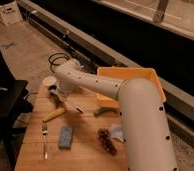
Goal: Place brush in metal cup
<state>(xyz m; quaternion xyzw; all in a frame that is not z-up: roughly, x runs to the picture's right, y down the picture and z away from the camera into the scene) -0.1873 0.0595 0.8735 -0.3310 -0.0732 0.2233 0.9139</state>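
My gripper (58,94) hangs at the far left of the wooden table (85,150), at the end of the white arm (120,100). It is shut on the brush (74,107), whose slim white handle slants down and to the right from the fingers to a dark tip. A small dark shape right beside the gripper moves along with it. Just behind it stands a white cup (49,80).
A yellowish object (55,114) lies below the gripper. A fork (44,141) and a blue sponge (66,136) lie nearer the front, with a green item (105,111) and grapes (107,141) to the right. An orange bin (135,82) sits at the back right.
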